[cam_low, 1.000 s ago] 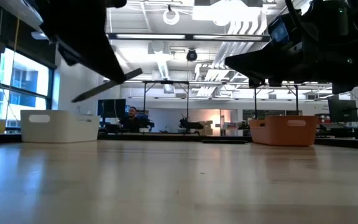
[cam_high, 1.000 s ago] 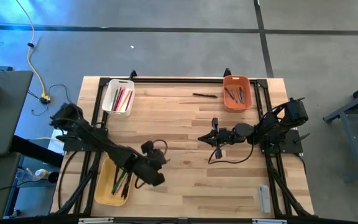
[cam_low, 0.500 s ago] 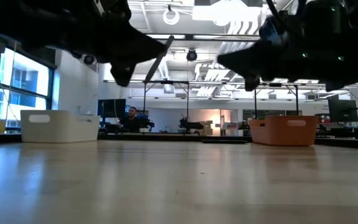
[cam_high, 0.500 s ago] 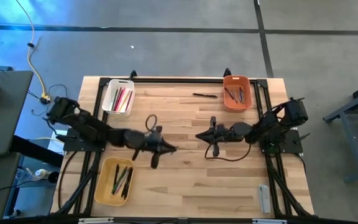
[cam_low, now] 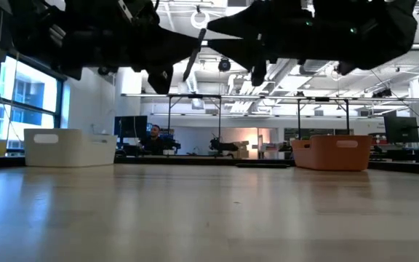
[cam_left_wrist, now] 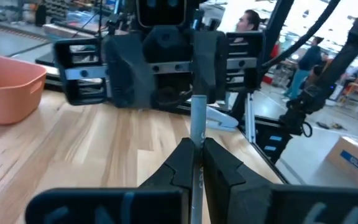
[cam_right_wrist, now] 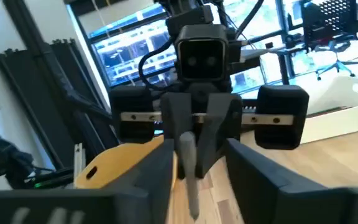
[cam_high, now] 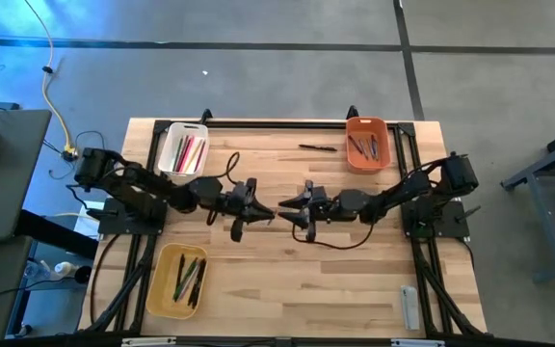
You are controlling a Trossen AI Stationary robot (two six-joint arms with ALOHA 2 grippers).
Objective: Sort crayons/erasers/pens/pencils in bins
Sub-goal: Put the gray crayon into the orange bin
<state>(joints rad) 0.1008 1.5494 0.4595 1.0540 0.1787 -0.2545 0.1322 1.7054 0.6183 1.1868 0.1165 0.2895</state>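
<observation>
My left gripper (cam_left_wrist: 196,148) is shut on a thin grey stick (cam_left_wrist: 197,118), one of the pens or pencils, above the table's middle (cam_high: 269,213). My right gripper (cam_right_wrist: 197,155) faces it from the right, open, with a finger on either side of the stick's free end (cam_right_wrist: 189,163); no touch shows. The white bin (cam_high: 183,151) at the far left holds red, pink and green sticks. The orange bin (cam_high: 367,143) at the far right holds dark ones. The yellow bin (cam_high: 183,280) sits near left with dark and green ones. One dark stick (cam_high: 318,147) lies loose on the table. My left gripper pinches the grey stick between its two fingertips (cam_left_wrist: 180,155), coming level from the table's left. The stick stands steeply across the fingertips, its upper end leaning toward my right gripper. It is lifted clear of the table; in the low view it slants upward (cam_low: 193,55).
A grey flat bar (cam_high: 409,306) lies near the front right corner. Black frame rails (cam_high: 277,123) run along the table's far edge and sides. Bare wood lies across the near middle (cam_high: 297,280). A person stands far off in the room (cam_low: 153,137).
My left gripper has swung from right of the yellow bin toward the table's middle and turned level, carrying the grey stick. My right gripper has gone toward the table's left to meet it, and it has opened around the stick's free end.
</observation>
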